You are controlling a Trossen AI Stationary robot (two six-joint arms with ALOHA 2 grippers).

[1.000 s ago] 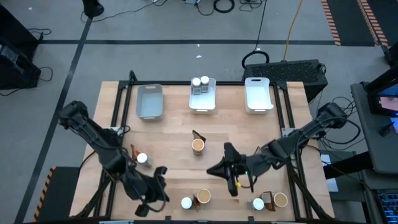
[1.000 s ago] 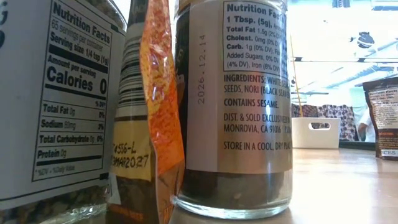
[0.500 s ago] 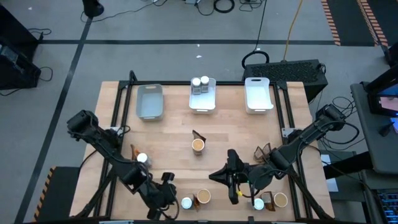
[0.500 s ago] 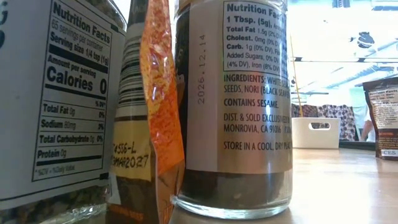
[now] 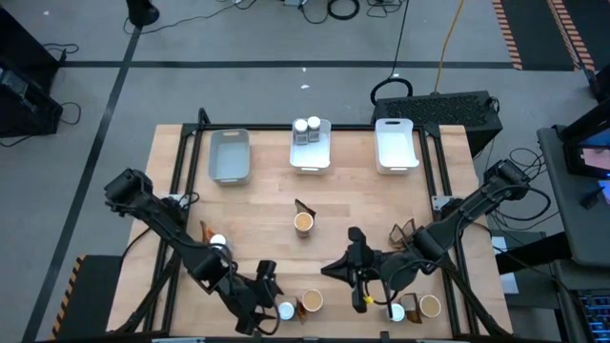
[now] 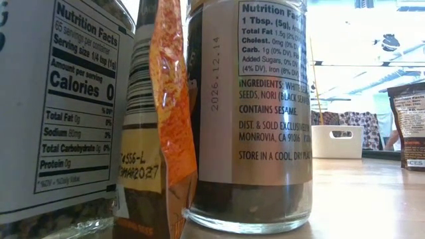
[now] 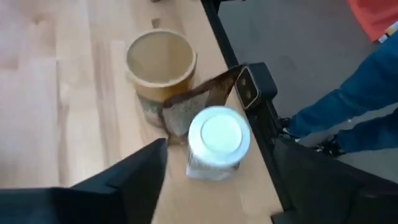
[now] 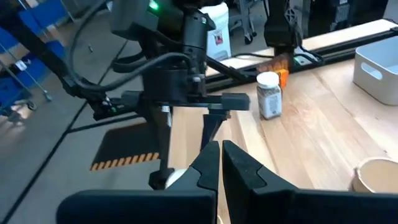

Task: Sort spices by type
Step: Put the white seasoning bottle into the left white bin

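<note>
At the table's near edge a white-capped jar [image 5: 285, 311] [image 7: 219, 140] stands upright beside a crinkled brown pouch [image 7: 199, 109] and a tan-topped tub [image 7: 160, 62]. My left gripper [image 5: 272, 300] [image 7: 221, 180] is open over the jar, with one finger [image 7: 124, 180] on each side of it and room between. My right gripper [image 5: 326, 269] [image 8: 221, 165] is shut and holds nothing. It hovers over bare wood right of the tub and points toward the left arm [image 8: 180, 74].
A grey tray [image 5: 229, 154], a white tray [image 5: 310, 157] holding two jars and another white tray [image 5: 396, 145] line the far edge. More spices stand mid-table [image 5: 303, 222], near left [image 5: 218, 243] and near right [image 5: 430, 306]. Two jars and a pouch close to the lens fill the left and middle of the low view.
My left gripper has travelled toward the table's right along the near edge and now stands over the white-capped jar. My right gripper has shifted slightly toward the near edge. No spice has moved.
</note>
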